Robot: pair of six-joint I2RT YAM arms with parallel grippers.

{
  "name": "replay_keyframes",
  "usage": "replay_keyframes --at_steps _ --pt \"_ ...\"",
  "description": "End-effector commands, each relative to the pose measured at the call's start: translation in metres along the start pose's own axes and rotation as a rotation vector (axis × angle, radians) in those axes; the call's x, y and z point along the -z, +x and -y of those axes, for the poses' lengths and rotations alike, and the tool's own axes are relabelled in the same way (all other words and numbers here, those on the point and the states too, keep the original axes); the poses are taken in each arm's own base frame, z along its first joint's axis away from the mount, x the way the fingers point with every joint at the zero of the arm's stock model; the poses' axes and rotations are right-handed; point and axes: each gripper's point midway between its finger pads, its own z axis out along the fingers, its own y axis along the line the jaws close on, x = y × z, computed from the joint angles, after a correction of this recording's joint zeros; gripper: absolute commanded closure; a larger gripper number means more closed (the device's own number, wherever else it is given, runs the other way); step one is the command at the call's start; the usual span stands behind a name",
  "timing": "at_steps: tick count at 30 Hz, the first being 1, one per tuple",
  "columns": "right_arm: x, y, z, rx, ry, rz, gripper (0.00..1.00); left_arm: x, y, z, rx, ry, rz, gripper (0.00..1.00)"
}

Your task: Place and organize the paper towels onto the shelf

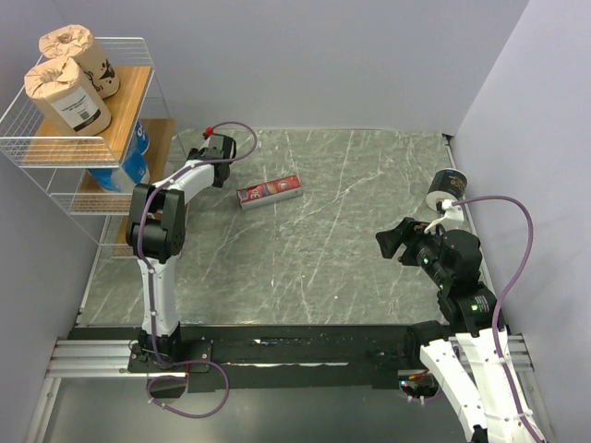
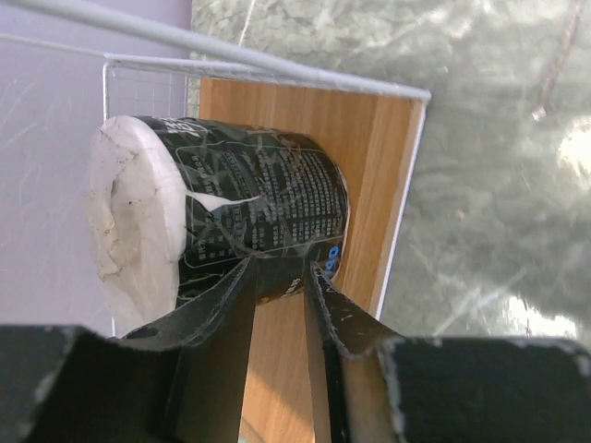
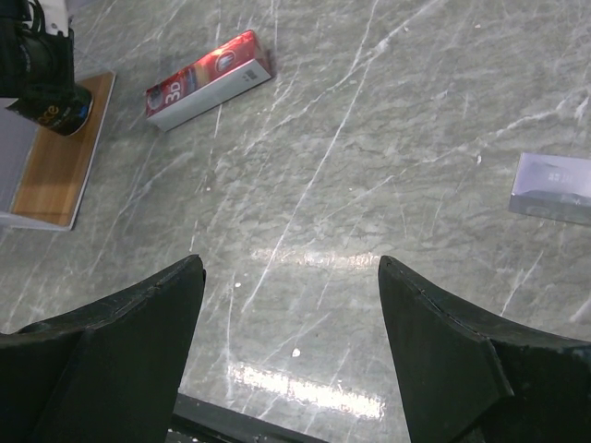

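Observation:
The shelf (image 1: pixel 55 157) is a white wire rack with wooden boards at the far left. Two kraft-brown rolls (image 1: pixel 69 92) stand on its top board, and blue-and-white rolls (image 1: pixel 137 159) sit on the board below. My left gripper (image 2: pixel 282 268) is shut on the edge of a dark roll (image 2: pixel 259 208), which stands upright on a wooden board (image 2: pixel 369 166). That roll also shows in the right wrist view (image 3: pixel 55 111). The second dark roll (image 1: pixel 448 189) lies by the right wall. My right gripper (image 3: pixel 291 268) is open and empty over the table, near that roll (image 1: pixel 395 242).
A flat red box (image 1: pixel 269 192) lies on the marble table right of the shelf and also shows in the right wrist view (image 3: pixel 208 78). A pale lilac flat object (image 3: pixel 554 189) lies at the right of that view. Grey walls close the back and right.

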Motion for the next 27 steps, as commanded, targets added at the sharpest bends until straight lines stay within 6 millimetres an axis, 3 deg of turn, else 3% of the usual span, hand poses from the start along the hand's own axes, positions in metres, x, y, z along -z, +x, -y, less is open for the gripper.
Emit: replay_keyframes --at_steps 1,5,8,9,11,12,17,18,20,22,23,25,26,27 --pt "0.007 -0.025 -0.012 0.009 -0.038 0.083 0.17 -0.004 -0.007 -0.003 0.036 -0.045 -0.009 0.67" --pt "0.006 -0.027 -0.012 0.005 -0.038 0.088 0.17 0.002 -0.015 0.003 0.06 -0.004 0.013 0.67" --pt "0.0 -0.03 -0.013 0.008 -0.043 0.101 0.18 0.028 -0.034 0.014 0.101 0.1 0.075 0.64" --pt "-0.006 -0.03 -0.012 0.011 -0.041 0.095 0.18 0.053 -0.053 0.022 0.142 0.198 0.125 0.62" --pt "-0.013 -0.036 -0.014 0.008 -0.053 0.122 0.18 0.084 -0.075 0.028 0.211 0.296 0.194 0.59" --pt "-0.019 -0.034 -0.012 0.006 -0.046 0.11 0.18 0.114 -0.094 0.028 0.247 0.362 0.264 0.57" --pt "-0.038 -0.048 -0.003 0.021 0.027 0.102 0.18 0.208 -0.134 0.028 0.269 0.578 0.45 0.51" --pt "-0.038 -0.06 0.0 0.029 0.064 0.133 0.18 0.234 -0.139 0.019 0.28 0.614 0.503 0.48" --pt "-0.044 -0.068 0.008 0.083 0.107 0.137 0.18 0.263 -0.142 0.016 0.301 0.7 0.557 0.45" --pt "-0.045 -0.087 0.022 0.154 0.2 0.19 0.18 0.298 -0.142 -0.001 0.333 0.78 0.617 0.39" --pt "-0.051 -0.09 0.033 0.234 0.251 0.176 0.17 0.311 -0.137 0.001 0.333 0.849 0.62 0.37" --pt "-0.05 -0.11 0.054 0.302 0.388 0.217 0.15 0.339 -0.129 -0.017 0.355 0.915 0.659 0.3" --pt "-0.058 -0.111 0.064 0.375 0.437 0.19 0.15 0.35 -0.119 -0.01 0.34 0.984 0.66 0.27" --pt "-0.061 -0.114 0.073 0.426 0.487 0.179 0.14 0.367 -0.113 -0.026 0.353 1.017 0.703 0.14"
